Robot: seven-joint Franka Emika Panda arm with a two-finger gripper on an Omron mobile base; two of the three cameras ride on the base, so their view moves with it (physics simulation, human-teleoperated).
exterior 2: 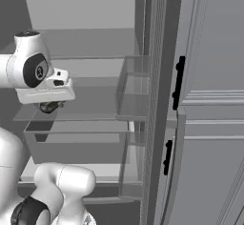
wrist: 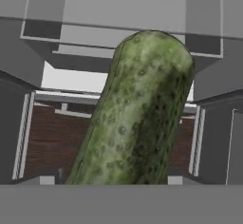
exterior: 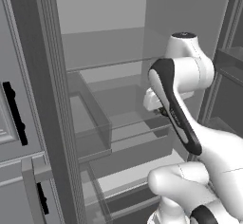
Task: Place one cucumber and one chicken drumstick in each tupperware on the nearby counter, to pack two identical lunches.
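Note:
A dark green, bumpy cucumber [wrist: 137, 114] rises from the bottom of the hand view, very close to the camera and leaning to the right. My gripper [exterior 2: 47, 107] hangs under the white hand inside the open fridge, above a glass shelf [exterior 2: 86, 117], and is shut on the cucumber. In the left base view the hand [exterior: 154, 99] sits behind the forearm, which hides the fingers. The chicken drumstick, the tupperware and the counter are out of view.
Grey fridge walls and glass shelves [exterior: 114, 66] surround the arm. A clear bin [exterior: 92, 123] stands to the left and a clear door bin [exterior 2: 133, 88] to the right. Cabinet doors with black handles [exterior 2: 178, 83] flank the fridge. Brown wood floor [wrist: 52, 142] shows below the hand.

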